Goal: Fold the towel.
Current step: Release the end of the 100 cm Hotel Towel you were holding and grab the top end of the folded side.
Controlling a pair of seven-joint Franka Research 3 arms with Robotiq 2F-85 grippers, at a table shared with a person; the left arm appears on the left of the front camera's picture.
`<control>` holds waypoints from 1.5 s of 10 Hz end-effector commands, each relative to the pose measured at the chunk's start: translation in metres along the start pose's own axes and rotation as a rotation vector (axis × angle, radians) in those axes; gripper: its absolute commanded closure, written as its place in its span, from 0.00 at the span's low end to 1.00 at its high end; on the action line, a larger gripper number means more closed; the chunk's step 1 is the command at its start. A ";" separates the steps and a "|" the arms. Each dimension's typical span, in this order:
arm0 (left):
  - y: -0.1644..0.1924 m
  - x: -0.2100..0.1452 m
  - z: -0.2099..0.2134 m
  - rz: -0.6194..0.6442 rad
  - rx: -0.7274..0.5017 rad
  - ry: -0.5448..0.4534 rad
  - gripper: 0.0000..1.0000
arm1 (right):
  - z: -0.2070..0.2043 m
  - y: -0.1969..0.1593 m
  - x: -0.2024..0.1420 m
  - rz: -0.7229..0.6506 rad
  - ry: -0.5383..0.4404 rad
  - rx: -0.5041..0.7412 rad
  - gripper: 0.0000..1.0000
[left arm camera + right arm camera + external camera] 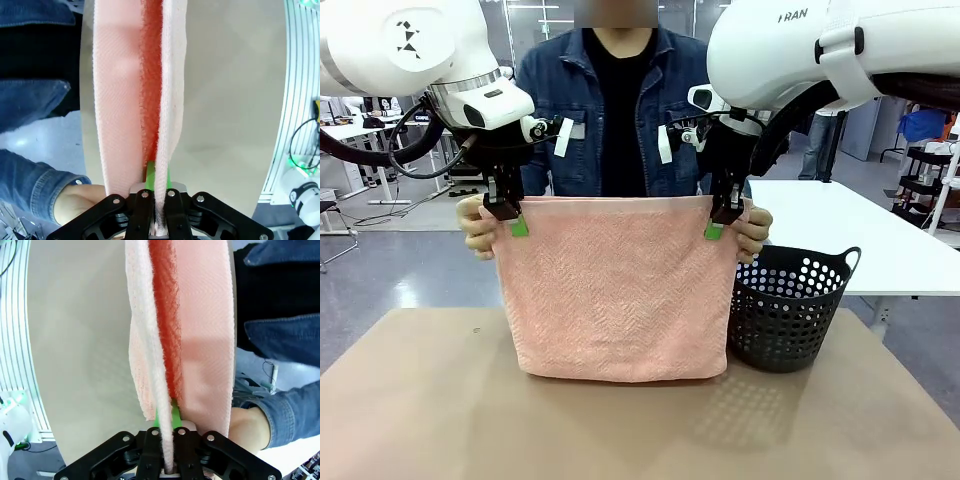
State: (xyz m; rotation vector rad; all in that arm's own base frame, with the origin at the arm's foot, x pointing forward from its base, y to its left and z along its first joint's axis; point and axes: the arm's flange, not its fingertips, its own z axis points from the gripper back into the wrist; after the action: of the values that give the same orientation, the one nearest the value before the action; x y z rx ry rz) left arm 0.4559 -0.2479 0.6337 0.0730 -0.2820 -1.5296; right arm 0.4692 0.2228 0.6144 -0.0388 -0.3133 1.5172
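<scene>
L jaws clamp towel [615,290] top corner | R jaws same | basket [790,310] beside

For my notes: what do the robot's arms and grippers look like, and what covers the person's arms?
The left arm and right arm are glossy white with rounded joints; a black cable loops under the left one. The left gripper and right gripper are black with green pads. The person's sleeves are blue denim with a buttoned cuff.

White left arm [395,45], black green-padded tool [515,222]
</scene>
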 end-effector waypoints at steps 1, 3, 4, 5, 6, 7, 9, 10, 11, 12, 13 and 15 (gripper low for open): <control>0.001 -0.002 0.000 -0.003 0.002 0.004 1.00 | 0.001 0.000 0.000 0.003 0.003 -0.009 1.00; 0.001 -0.002 0.000 -0.003 0.002 0.004 1.00 | 0.001 0.000 0.000 0.003 0.003 -0.009 1.00; 0.001 -0.002 0.000 -0.003 0.002 0.004 1.00 | 0.001 0.000 0.000 0.003 0.003 -0.009 1.00; 0.001 -0.002 0.000 -0.003 0.002 0.004 1.00 | 0.001 0.000 0.000 0.003 0.003 -0.009 1.00; 0.001 -0.002 0.000 -0.003 0.002 0.004 1.00 | 0.001 0.000 0.000 0.003 0.003 -0.009 1.00; 0.001 -0.002 0.000 -0.003 0.002 0.004 1.00 | 0.001 0.000 0.000 0.003 0.003 -0.009 1.00; -0.001 -0.002 0.003 -0.020 0.020 0.001 0.61 | 0.001 0.001 -0.001 -0.002 0.000 -0.006 0.48; -0.003 -0.002 0.007 -0.019 0.033 -0.002 0.55 | 0.004 0.002 -0.002 -0.003 0.005 -0.016 0.48; -0.007 -0.002 0.013 -0.021 0.051 -0.014 0.25 | 0.009 0.004 -0.002 -0.006 0.002 -0.035 0.00; -0.011 -0.002 0.022 -0.014 0.088 -0.015 0.19 | 0.017 0.007 -0.003 -0.009 0.013 -0.072 0.45; -0.016 -0.001 0.035 -0.002 0.162 -0.008 0.00 | 0.028 0.012 -0.003 -0.007 0.010 -0.128 0.00; -0.032 -0.003 0.061 -0.003 0.276 -0.044 0.00 | 0.056 0.029 -0.005 0.007 -0.011 -0.246 0.00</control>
State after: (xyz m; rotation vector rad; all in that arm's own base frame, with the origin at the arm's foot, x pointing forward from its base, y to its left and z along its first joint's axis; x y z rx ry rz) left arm 0.4260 -0.2421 0.6915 0.1892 -0.4609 -1.5148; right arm 0.4454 0.2136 0.6653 -0.1543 -0.4534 1.5117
